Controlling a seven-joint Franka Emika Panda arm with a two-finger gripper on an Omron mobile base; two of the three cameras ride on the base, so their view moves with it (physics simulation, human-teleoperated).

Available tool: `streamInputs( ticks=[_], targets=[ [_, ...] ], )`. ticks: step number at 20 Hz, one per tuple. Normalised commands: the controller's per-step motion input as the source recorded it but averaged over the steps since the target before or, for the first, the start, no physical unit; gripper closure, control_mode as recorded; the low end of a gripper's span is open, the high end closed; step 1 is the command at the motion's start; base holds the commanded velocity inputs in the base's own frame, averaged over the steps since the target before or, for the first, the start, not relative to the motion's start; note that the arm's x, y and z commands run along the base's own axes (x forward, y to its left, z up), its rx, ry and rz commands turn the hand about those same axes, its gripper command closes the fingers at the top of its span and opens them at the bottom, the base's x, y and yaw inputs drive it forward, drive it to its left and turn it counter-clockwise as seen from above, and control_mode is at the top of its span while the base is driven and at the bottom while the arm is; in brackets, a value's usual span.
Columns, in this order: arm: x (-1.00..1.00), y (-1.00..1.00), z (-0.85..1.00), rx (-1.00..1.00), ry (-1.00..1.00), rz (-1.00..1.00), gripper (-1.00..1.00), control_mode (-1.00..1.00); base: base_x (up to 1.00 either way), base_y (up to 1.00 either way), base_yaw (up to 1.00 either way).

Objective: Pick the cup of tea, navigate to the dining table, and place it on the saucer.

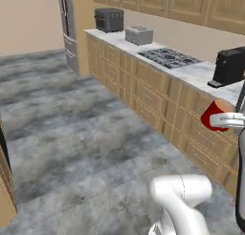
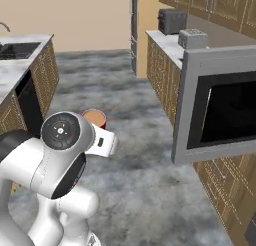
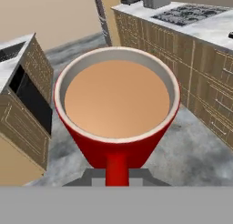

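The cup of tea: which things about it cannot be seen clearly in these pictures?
- Pincer fingers: in the hand view the cup of tea covers them.
- Left base view: a white arm link hides the lower part of the cup.
- Right base view: the arm covers the cup except its rim.

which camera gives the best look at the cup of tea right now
The hand view: the cup of tea sits large and central, its brown liquid and white rim plain. The left base view shows just its red side at the pincer. The right base view shows part of its rim behind the arm.
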Motion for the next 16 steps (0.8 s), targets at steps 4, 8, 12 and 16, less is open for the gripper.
streamInputs(
  ticks=[4, 8, 12, 16],
  targets=[
    [0.00, 0.00, 0.00, 0.00, 0.00, 0.00, 1.00, 1.00, 0.00, 0.00, 0.59],
    [0.00, 0.00, 0.00, 0.00, 0.00, 0.00, 1.00, 1.00, 0.00, 0.00, 0.57],
    [0.00, 0.00, 0.00, 0.00, 0.00, 0.00, 1.00, 1.00, 0.00, 0.14, 0.47],
    [0.00, 0.00, 0.00, 0.00, 0.00, 0.00, 1.00, 1.00, 0.15, 0.59, 0.37]
  ],
)
